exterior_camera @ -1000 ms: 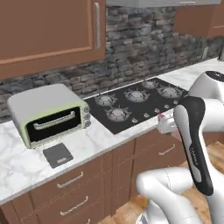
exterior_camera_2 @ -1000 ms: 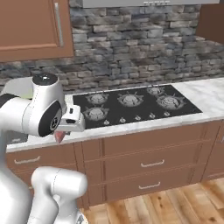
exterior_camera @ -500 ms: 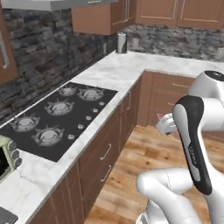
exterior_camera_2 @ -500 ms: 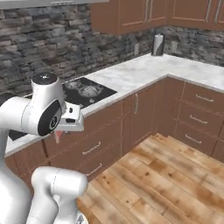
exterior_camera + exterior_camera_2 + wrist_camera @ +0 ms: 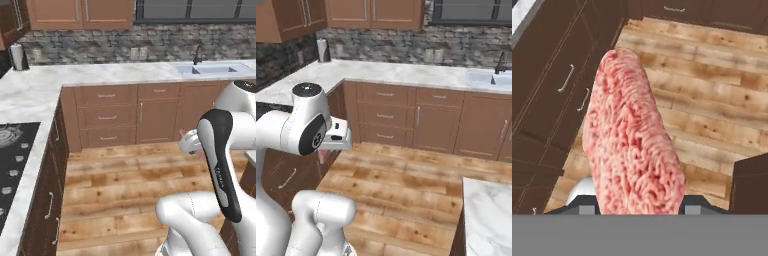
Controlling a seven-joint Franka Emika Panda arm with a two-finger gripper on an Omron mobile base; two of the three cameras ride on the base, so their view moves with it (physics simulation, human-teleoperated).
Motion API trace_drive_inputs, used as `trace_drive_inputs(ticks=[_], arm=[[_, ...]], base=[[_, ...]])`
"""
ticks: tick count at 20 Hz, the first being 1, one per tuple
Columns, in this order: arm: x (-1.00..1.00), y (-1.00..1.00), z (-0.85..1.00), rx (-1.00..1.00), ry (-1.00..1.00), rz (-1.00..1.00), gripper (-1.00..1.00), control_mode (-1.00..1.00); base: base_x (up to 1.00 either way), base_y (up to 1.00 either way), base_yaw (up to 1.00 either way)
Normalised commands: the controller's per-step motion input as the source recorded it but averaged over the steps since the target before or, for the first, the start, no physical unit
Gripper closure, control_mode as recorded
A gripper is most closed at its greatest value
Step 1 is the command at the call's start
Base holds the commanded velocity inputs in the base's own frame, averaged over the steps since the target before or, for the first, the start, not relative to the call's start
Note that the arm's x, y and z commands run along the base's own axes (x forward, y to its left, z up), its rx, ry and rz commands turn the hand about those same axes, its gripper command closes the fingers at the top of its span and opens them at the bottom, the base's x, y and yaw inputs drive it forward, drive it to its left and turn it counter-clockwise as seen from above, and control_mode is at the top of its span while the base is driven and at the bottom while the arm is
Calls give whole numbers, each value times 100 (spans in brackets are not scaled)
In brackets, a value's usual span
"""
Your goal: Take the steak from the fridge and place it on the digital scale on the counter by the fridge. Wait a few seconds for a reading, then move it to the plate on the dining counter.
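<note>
Pink, marbled raw meat looms up the hand view: the steak (image 5: 632, 140) stands up from the bottom edge where the fingers sit, and hangs over the wooden floor (image 5: 712, 100). The fingers themselves show on either side of the meat, and they look closed part-way on it, carrying it; in the left base view a sliver of pink shows at the gripper (image 5: 192, 147), beside the arm's dark forearm.

Compared with a second ago, the whole scene has swung. The hob and toaster oven that faced the base then have slid off; now only a corner of the hob (image 5: 10, 150) remains at the left, and the base faces open floor, a run of brown drawers (image 5: 386, 115) and a sink (image 5: 210, 70) under a window. That is the base turning, not the things moving, so the weighing stage looks finished and the carry is under way.

A white marble tabletop corner (image 5: 488, 215), probably the dining counter, shows at lower right. No plate is visible yet.
</note>
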Motion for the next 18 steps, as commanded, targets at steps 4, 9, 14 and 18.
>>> trace_drive_inputs(ticks=[4, 9, 14, 18], arm=[[0, 0, 0, 0, 0, 0, 100, 100], [0, 0, 0, 0, 0, 0, 100, 100], [0, 0, 0, 0, 0, 0, 100, 100], [0, 0, 0, 0, 0, 0, 100, 100]], base=[[10, -15, -81], [62, 16, -64], [100, 23, -47], [89, 18, -45]])
